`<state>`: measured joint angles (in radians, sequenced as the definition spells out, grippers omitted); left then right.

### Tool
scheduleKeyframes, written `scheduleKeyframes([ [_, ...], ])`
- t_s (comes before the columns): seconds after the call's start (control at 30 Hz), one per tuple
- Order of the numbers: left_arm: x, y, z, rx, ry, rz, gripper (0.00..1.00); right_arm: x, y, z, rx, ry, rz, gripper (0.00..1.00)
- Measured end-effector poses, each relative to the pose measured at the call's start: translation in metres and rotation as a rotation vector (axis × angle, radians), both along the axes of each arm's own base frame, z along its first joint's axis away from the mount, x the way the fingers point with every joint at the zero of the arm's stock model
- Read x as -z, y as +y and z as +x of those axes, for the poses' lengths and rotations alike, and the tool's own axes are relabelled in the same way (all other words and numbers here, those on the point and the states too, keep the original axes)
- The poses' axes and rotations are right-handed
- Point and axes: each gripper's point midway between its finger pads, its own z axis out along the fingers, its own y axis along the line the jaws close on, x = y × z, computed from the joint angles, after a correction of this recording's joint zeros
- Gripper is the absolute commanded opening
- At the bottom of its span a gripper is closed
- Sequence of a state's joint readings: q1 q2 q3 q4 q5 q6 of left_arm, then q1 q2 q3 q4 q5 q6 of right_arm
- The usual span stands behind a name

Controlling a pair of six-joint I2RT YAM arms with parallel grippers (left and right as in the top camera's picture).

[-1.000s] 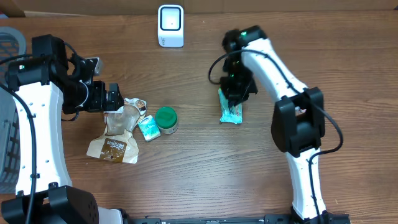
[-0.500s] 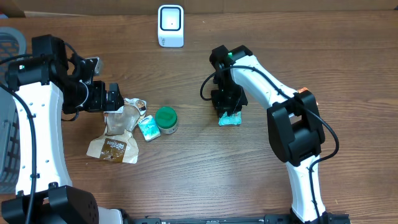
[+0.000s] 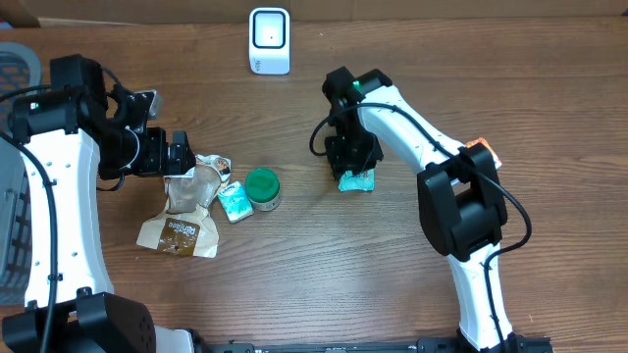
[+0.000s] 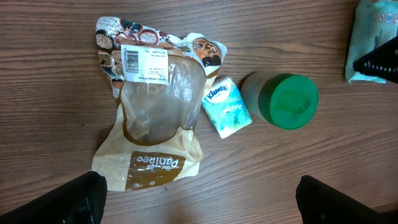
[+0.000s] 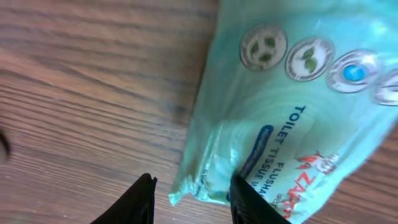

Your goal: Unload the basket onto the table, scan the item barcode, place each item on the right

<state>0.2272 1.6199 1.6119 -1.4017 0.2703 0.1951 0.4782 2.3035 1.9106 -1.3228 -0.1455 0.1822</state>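
A teal pack of flushable wet tissues (image 3: 357,179) lies on the wooden table, filling the right wrist view (image 5: 292,106). My right gripper (image 3: 351,157) hovers right over it, jaws parted. One corner of the pack sits between the fingers (image 5: 193,186); the left finger stands clear of the pack's edge. The white barcode scanner (image 3: 269,40) stands at the back of the table. My left gripper (image 3: 182,155) is wide open above the table (image 4: 199,205), holding nothing, just short of a brown snack bag (image 4: 152,118).
Beside the brown bag (image 3: 186,211) lie a small Kleenex pack (image 3: 234,201) (image 4: 227,106) and a green-lidded jar (image 3: 262,186) (image 4: 286,101). A grey basket (image 3: 15,69) sits at the far left edge.
The right arm has swung left with the teal pack, and its jaws have parted from a tight grip. The left arm has not moved.
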Motion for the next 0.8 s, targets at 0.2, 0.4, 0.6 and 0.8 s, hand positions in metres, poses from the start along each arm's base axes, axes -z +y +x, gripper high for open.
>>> scheduleKeyframes([
  [0.2, 0.0, 0.0, 0.0, 0.0, 0.0, 0.0, 1.0, -0.018, -0.019, 0.013, 0.133, -0.011, -0.042, 0.43],
  [0.4, 0.0, 0.0, 0.0, 0.0, 0.0, 0.0, 1.0, -0.013, -0.071, 0.032, 0.333, 0.034, -0.006, 0.45],
  [0.6, 0.0, 0.0, 0.0, 0.0, 0.0, 0.0, 1.0, 0.01, -0.079, 0.029, 0.31, 0.091, 0.157, 0.52],
  [0.8, 0.0, 0.0, 0.0, 0.0, 0.0, 0.0, 1.0, 0.018, -0.053, 0.025, 0.228, 0.062, 0.259, 0.56],
])
